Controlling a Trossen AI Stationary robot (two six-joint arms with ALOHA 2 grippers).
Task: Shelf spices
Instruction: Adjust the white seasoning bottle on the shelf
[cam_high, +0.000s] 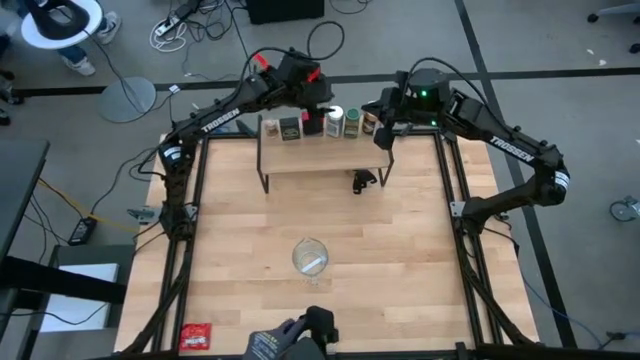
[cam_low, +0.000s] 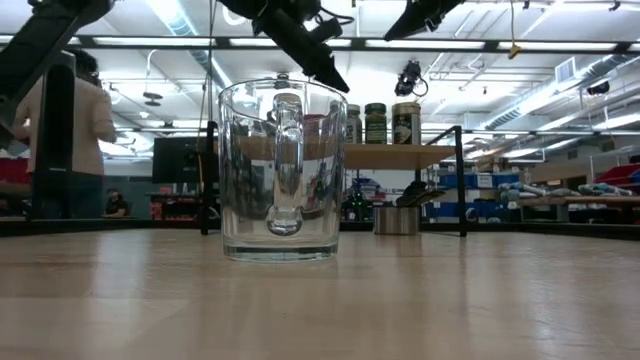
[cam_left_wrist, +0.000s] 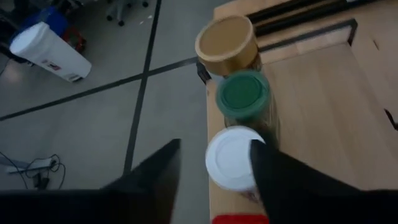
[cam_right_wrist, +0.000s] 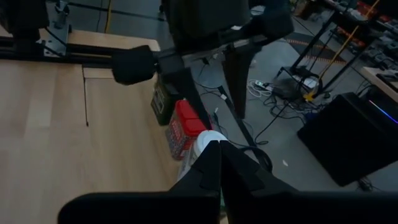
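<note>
The shelf (cam_high: 325, 155), a light plank on thin black legs, carries a row of spices along its far edge: a small brownish jar (cam_high: 270, 127), the dark green tin (cam_high: 290, 128), the red tin (cam_left_wrist: 239, 219), the white-lidded jar (cam_left_wrist: 233, 155), the green-lidded jar (cam_left_wrist: 242, 96) and the tan-lidded jar (cam_left_wrist: 227, 43). My left gripper (cam_left_wrist: 214, 146) is open, slanting down from the far side, with its fingers above and beside the white lid. My right gripper (cam_right_wrist: 219, 162) is shut and holds nothing, above the shelf's right end (cam_high: 383, 128). My left gripper stands open next to the white-lidded jar's lid (cam_left_wrist: 214, 163), and the jar stands upright on the shelf. One finger (cam_left_wrist: 280, 177) shows right against the lid's side; the other (cam_left_wrist: 155, 177) is clearly apart from it. Whether the near finger touches the lid, I cannot tell.
A clear glass mug (cam_high: 310, 257) stands mid-table. A small dark object (cam_high: 362, 181) lies just in front of the shelf. A flat red packet (cam_high: 196, 336) is at the near left corner, a dark device (cam_high: 300, 340) at the near edge. A person (cam_low: 75, 130) stands beyond the table.
</note>
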